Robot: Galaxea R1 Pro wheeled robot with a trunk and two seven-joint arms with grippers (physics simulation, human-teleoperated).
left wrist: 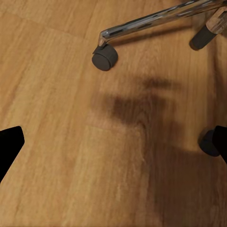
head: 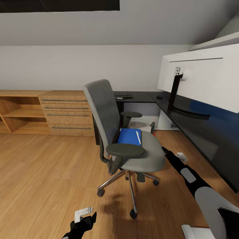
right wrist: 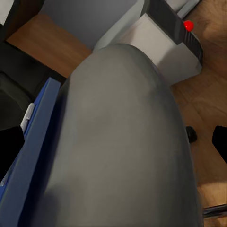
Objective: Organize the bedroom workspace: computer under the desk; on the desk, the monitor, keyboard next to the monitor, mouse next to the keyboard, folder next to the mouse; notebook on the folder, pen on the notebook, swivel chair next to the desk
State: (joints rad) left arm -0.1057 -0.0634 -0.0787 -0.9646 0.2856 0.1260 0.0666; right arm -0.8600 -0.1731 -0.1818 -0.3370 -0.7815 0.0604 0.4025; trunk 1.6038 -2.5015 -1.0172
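Both jaws stand apart, holding nothing: left gripper (left wrist: 113,151) over floor (head: 39,172) at lower left, right gripper (right wrist: 116,146) beside the chair (head: 126,139) at centre. Its seat holds the folder (head: 129,136), pen (head: 138,137) atop. Beyond, keyboard (head: 123,97) and mouse (head: 159,97) lie on the desk (head: 199,132).

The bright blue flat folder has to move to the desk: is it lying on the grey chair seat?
Touching: head view shows the bright blue folder flat on the grey seat.
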